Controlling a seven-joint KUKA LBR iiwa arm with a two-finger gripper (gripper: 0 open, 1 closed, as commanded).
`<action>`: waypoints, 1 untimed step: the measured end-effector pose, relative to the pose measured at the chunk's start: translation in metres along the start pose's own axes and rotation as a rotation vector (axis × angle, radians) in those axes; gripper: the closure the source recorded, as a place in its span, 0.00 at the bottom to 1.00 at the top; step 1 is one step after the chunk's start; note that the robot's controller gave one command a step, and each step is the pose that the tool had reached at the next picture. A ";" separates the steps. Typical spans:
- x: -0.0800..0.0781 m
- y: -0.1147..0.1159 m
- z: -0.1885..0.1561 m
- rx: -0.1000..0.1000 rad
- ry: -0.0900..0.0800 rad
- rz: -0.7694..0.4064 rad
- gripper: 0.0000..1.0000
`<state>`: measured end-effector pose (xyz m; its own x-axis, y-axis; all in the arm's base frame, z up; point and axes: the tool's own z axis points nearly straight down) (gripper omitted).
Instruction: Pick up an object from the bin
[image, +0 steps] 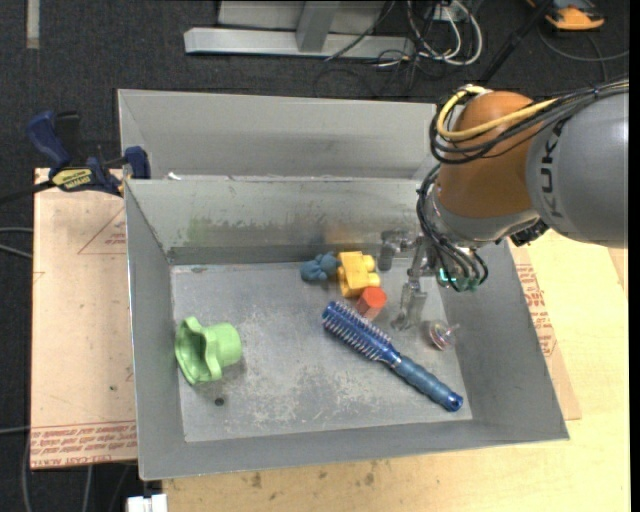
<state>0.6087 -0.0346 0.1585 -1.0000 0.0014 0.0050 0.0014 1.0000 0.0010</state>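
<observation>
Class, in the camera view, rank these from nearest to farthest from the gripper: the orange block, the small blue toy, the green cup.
1. Orange block, just left of the gripper.
2. Small blue toy, farther left and back.
3. Green cup, at the far left.

Single camera: you looked down on the bin (290, 400) from above and somewhat to one side, close enough to hold all its walls, arm (590, 170) at right.
</observation>
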 end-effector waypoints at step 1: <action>0.054 -0.004 0.087 0.000 -0.005 -0.105 0.00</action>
<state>0.5540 -0.0386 0.0720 -0.9946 -0.1033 -0.0004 -0.1033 0.9946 0.0014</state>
